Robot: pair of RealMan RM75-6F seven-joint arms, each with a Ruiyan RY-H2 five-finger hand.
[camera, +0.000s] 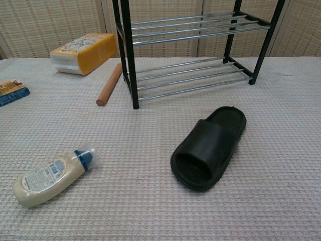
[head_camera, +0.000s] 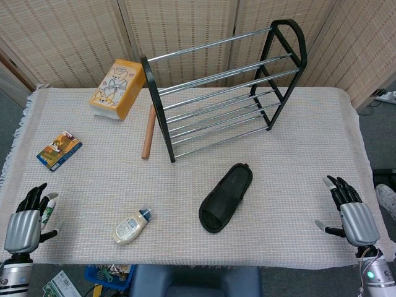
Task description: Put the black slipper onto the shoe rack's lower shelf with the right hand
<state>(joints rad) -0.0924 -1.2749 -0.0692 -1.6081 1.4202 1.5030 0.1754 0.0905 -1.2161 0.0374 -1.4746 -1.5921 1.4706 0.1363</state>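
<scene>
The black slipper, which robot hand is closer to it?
The right hand. It hovers open at the table's right edge, level with the black slipper. The left hand is far off at the left edge, beyond the lotion bottle.

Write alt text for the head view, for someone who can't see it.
A black slipper lies on a cloth-covered table in front of an empty two-tier shoe rack, with the robot's right hand and left hand open at the near corners. Also on the table: a small bottle, a wooden rod, a yellow box and a small packet.
</scene>
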